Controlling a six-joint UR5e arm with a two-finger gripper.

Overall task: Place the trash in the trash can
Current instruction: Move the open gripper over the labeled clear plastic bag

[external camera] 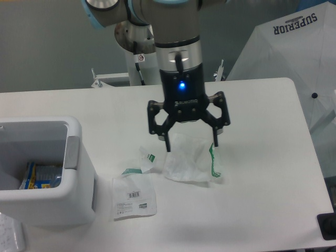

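Observation:
Three pieces of trash lie on the white table. A translucent white bag with a green stripe [191, 161] lies in the middle. A small crumpled wrapper with green marks [146, 158] sits left of it. A flat bag with a barcode label [134, 197] lies nearer the front. My gripper [191, 146] hangs open directly over the middle bag, its fingertips [168, 147] high above it with nothing gripped. The trash can [77, 173], a boxy white bin, stands at the left with colourful items inside.
A white umbrella printed SUPERIOR [294, 58] stands beyond the table's right edge. A dark object [326, 227] sits at the front right corner. The arm's mount [131, 73] rises behind the table's far edge.

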